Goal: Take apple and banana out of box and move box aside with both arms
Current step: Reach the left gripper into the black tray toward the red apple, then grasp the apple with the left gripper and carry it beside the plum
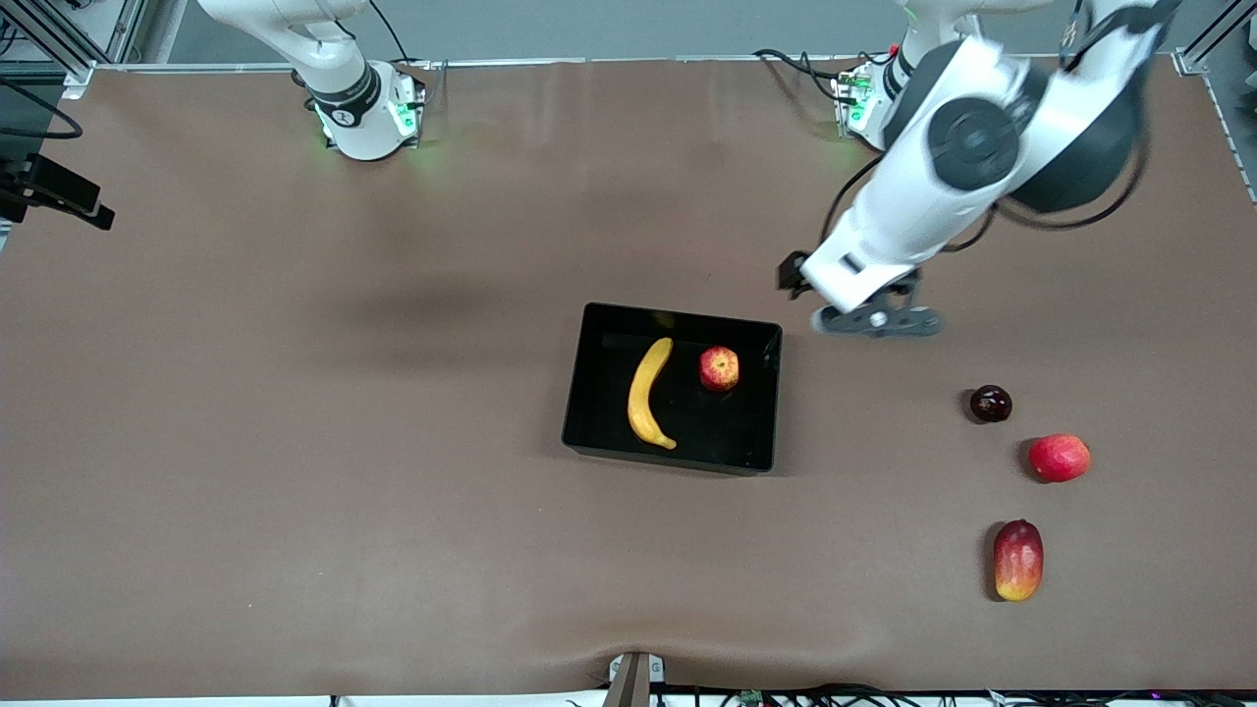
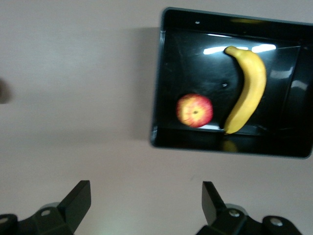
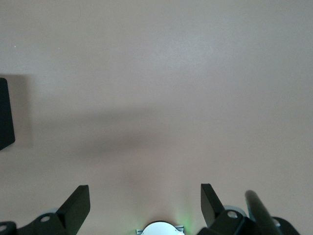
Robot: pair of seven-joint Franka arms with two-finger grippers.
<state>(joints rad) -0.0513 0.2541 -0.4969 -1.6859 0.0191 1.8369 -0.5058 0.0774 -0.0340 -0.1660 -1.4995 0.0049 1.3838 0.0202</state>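
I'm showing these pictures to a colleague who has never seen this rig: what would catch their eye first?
Probably the black tray mid-table, holding the banana and the apple side by side. Next, the left gripper, open and empty, over bare table beside the tray toward the left arm's end. The right gripper is open too, over bare table by its base.

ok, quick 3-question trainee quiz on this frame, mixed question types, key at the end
1. True or false: the banana and apple both lie in the black tray.
2. Which loose fruit is nearest the front camera? A plum B plain red fruit C mango
3. Fill in: the left gripper, over bare table beside the tray, holds ____; so does the right gripper.

Key: 1 true; 2 C; 3 nothing, both are open.
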